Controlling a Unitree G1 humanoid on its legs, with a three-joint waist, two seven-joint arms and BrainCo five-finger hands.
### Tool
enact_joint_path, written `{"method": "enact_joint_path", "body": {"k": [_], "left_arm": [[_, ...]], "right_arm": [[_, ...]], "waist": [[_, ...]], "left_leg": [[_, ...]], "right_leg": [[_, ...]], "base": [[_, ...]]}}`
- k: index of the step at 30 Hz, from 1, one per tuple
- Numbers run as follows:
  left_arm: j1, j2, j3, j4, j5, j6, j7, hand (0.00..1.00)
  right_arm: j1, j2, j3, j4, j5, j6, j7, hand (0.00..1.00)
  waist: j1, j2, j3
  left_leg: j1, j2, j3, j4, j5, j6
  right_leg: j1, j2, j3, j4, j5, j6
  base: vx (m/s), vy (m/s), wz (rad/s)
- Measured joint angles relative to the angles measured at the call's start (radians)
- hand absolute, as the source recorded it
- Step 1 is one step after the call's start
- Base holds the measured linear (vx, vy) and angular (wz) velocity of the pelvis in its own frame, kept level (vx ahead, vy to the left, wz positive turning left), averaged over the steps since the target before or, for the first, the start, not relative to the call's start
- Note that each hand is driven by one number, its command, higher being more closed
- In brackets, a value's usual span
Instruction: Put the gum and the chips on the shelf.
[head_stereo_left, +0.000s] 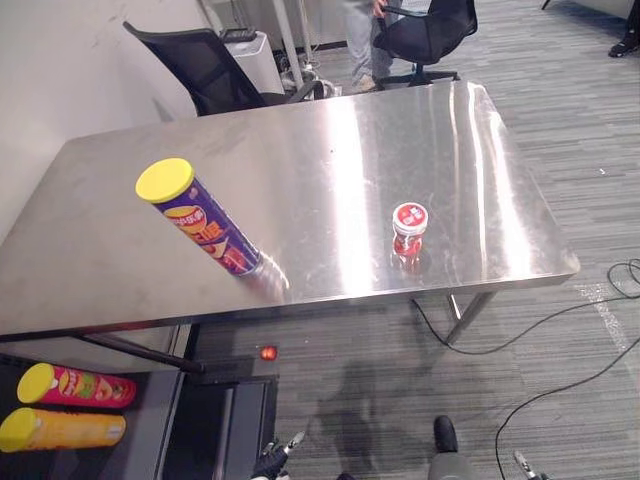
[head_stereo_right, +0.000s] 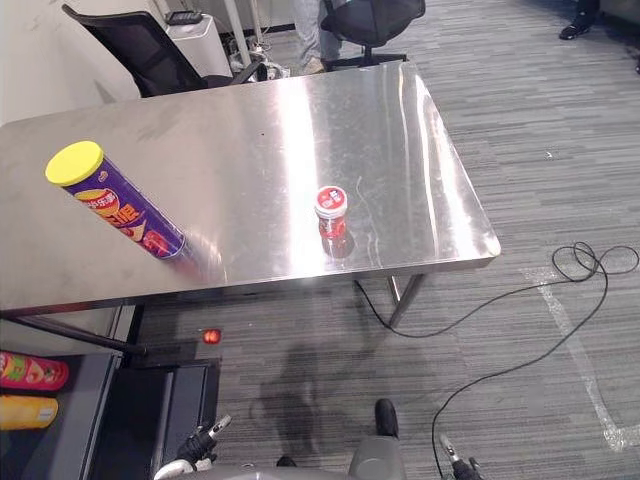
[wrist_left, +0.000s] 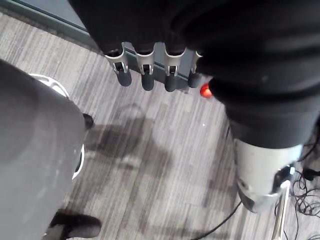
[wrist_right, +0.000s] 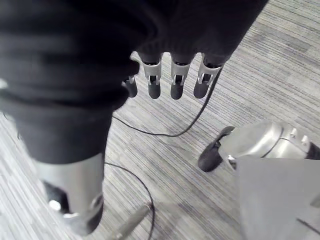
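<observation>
Head stereo pair high; wrist cameras low.
Both eye views look steeply down toward 12 o'clock, sharing the steel table (head_stereo_left: 300, 150), the chips can (head_stereo_left: 205, 222) at 10 o'clock and the gum jar (head_stereo_left: 409, 228) at 1 o'clock. The wrist views look past the left hand (wrist_left: 148, 70) and right hand (wrist_right: 154, 80) at nearby carpet (wrist_left: 165, 150).

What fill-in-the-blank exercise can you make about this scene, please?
The chips can on the table has a ___ lid. The gum jar stands on the chips can's ___ side, as the robot sees it. The shelf holds ___ cans, lying down.
Missing words: yellow; right; two.
</observation>
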Motion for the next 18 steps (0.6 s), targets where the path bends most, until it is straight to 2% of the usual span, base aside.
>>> {"method": "enact_joint_path", "body": {"k": [5, 8, 9, 10, 13, 14, 17, 18], "left_arm": [[0.015, -0.003, 0.051, -0.024, 0.000, 0.000, 0.000, 0.00], [0.026, -0.008, 0.085, -0.039, 0.000, 0.000, 0.001, 0.00], [0.035, -0.020, 0.116, -0.049, 0.000, 0.000, 0.001, 0.00], [0.039, -0.026, 0.131, -0.054, 0.000, 0.000, 0.002, 0.00], [0.043, -0.059, 0.188, -0.078, 0.000, -0.003, 0.003, 0.00], [0.037, -0.072, 0.212, -0.084, 0.000, -0.007, 0.003, 0.00], [0.032, -0.096, 0.224, -0.102, 0.000, -0.007, 0.005, 0.00], [0.033, -0.106, 0.226, -0.111, 0.005, -0.007, 0.008, 0.00]], "right_arm": [[-0.037, -0.009, -0.094, -0.040, 0.096, -0.003, -0.026, 0.00], [-0.032, -0.015, -0.101, -0.189, 0.137, -0.004, -0.058, 0.00], [-0.024, -0.020, -0.101, -0.340, 0.140, -0.011, -0.090, 0.00], [-0.021, -0.024, -0.101, -0.396, 0.140, -0.020, -0.100, 0.00], [-0.027, -0.059, -0.115, -0.668, 0.114, -0.051, -0.176, 0.00], [-0.031, -0.073, -0.137, -0.750, 0.067, -0.069, -0.210, 0.00], [-0.037, -0.099, -0.183, -0.895, -0.007, -0.090, -0.260, 0.00], [-0.040, -0.109, -0.195, -0.946, -0.043, -0.092, -0.280, 0.00]], "waist": [[0.001, 0.000, 0.000], [-0.001, -0.002, 0.001], [0.001, 0.002, -0.001], [0.001, 0.005, -0.003], [0.001, 0.018, -0.013], [0.004, 0.018, -0.014], [0.008, 0.018, -0.020], [0.008, 0.010, -0.024]], "left_leg": [[0.013, 0.041, 0.025, -0.032, -0.015, -0.022], [0.016, 0.060, 0.048, -0.029, -0.017, -0.025], [0.016, 0.067, 0.073, -0.028, -0.019, -0.029], [0.016, 0.069, 0.084, -0.027, -0.019, -0.030], [0.015, 0.079, 0.115, -0.036, -0.014, -0.038], [0.015, 0.085, 0.117, -0.042, -0.011, -0.043], [0.016, 0.093, 0.120, -0.048, -0.003, -0.054], [0.018, 0.095, 0.122, -0.057, 0.004, -0.057]], "right_leg": [[0.003, 0.045, 0.003, -0.035, 0.019, -0.016], [-0.001, 0.063, 0.014, -0.041, 0.012, -0.029], [-0.014, 0.069, 0.019, -0.041, 0.007, -0.031], [-0.018, 0.071, 0.019, -0.041, 0.009, -0.035], [-0.040, 0.088, 0.033, -0.036, 0.028, -0.038], [-0.043, 0.095, 0.032, -0.035, 0.034, -0.038], [-0.046, 0.105, 0.029, -0.035, 0.034, -0.037], [-0.046, 0.109, 0.025, -0.035, 0.035, -0.037]], "base": [[-0.11, -0.113, -0.12], [-0.13, -0.134, -0.22], [-0.07, -0.103, -0.35], [-0.06, -0.113, -0.44], [0.00, -0.082, -0.23], [0.01, -0.101, -0.14], [0.00, -0.086, -0.03], [-0.01, -0.087, 0.00]]}}
